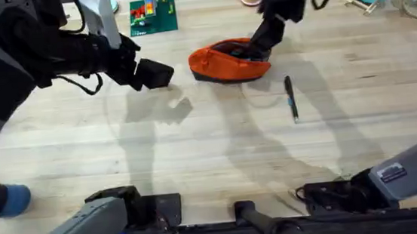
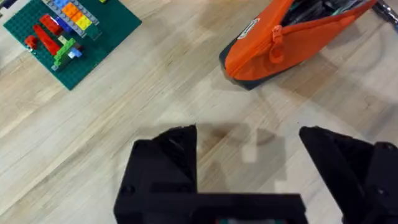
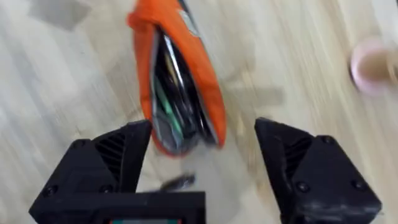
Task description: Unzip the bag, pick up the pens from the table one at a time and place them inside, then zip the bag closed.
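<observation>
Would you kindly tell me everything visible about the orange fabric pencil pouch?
The orange fabric pencil pouch is oblong with a dark bottom band and lies on the light wood table. Its top zipper is open, the mouth gaping, with dark and greenish slim items inside. A small orange pull tab hangs at one end. The right gripper, open, hovers over its opening; whether it touches is unclear.
</observation>
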Robot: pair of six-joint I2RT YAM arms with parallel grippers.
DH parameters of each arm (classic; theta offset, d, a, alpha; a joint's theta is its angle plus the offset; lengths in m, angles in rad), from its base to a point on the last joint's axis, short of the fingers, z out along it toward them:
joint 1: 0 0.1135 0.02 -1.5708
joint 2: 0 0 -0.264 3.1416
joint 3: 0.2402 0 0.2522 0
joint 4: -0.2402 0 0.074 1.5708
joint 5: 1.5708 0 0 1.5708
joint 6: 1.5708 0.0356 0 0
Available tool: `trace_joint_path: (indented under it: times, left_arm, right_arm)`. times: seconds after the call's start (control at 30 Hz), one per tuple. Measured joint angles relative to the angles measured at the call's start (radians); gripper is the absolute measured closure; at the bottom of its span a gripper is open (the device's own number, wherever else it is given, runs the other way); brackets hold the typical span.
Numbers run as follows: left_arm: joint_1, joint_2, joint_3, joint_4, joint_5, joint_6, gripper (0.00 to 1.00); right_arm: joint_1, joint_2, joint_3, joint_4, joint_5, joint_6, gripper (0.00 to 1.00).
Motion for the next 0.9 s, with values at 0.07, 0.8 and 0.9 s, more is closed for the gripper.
trace_joint_path:
  times: [0.07, 0.8, 0.9]
  left_arm:
    - [0.000, 0.000, 0.000, 0.000, 0.000, 0.000, 0.007]
    - [0.000, 0.000, 0.000, 0.000, 0.000, 0.000, 0.007]
    - [0.000, 0.000, 0.000, 0.000, 0.000, 0.000, 0.006]
  right_arm:
    - [-0.002, -0.029, 0.003, -0.030, 0.065, 0.089, 0.004]
    - [-0.003, -0.072, 0.003, -0.275, 0.256, 0.815, 0.003]
    - [-0.003, -0.072, 0.003, -0.275, 0.255, 0.867, 0.005]
